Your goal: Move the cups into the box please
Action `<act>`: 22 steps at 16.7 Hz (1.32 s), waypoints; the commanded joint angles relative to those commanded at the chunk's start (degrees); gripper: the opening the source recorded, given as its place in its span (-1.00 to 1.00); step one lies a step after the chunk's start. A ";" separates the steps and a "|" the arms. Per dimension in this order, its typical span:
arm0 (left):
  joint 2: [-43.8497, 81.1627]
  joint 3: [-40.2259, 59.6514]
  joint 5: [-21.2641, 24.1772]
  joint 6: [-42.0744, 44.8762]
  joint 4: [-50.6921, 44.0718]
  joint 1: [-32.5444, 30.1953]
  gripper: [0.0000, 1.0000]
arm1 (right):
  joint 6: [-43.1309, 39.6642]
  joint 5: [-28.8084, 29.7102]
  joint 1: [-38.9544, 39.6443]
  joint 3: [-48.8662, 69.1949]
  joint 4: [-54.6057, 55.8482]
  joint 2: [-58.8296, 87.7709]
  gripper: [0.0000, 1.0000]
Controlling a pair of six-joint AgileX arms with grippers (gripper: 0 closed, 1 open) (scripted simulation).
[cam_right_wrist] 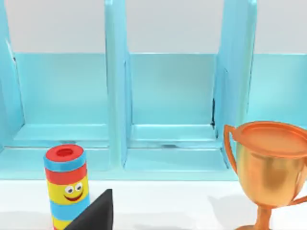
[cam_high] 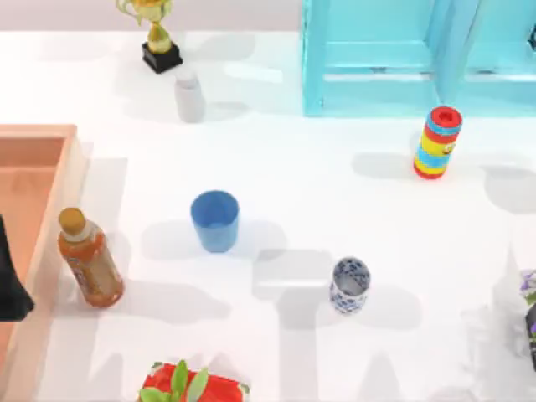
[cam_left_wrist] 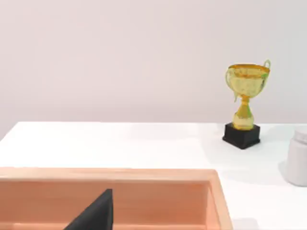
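Note:
The blue cup (cam_high: 214, 219) stands upright near the middle of the table. The white cup with blue flowers (cam_high: 349, 285) stands upright to its right and nearer the front. The box (cam_high: 70, 172), a shallow orange-brown wooden tray, lies at the table's left edge, and its far rim (cam_left_wrist: 110, 174) appears in the left wrist view. My left gripper (cam_high: 10, 289) hangs over the box at the left border, far from both cups. My right gripper (cam_high: 531, 331) sits at the right border, well right of the white cup. Neither gripper holds anything I can see.
An orange tea bottle (cam_high: 89, 261) stands beside the box's right rim. At the back are a gold trophy (cam_high: 157, 33), a white-grey bottle (cam_high: 189, 96) and a turquoise cabinet (cam_high: 402, 54). A striped cylinder (cam_high: 437, 142) stands in front of the cabinet. A copper trophy (cam_right_wrist: 271, 167) shows near it.

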 joint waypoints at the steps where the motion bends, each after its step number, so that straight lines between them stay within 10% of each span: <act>1: 0.00 0.00 0.00 0.00 0.00 0.00 1.00 | 0.00 0.00 0.00 0.00 0.00 0.00 1.00; 9: 15.36 14.32 1.36 -4.30 -9.02 -6.82 1.00 | 0.00 0.00 0.00 0.00 0.00 0.00 1.00; 22: 84.64 72.78 1.15 -19.77 -56.39 -29.45 1.00 | 0.00 0.00 0.00 0.00 0.00 0.00 1.00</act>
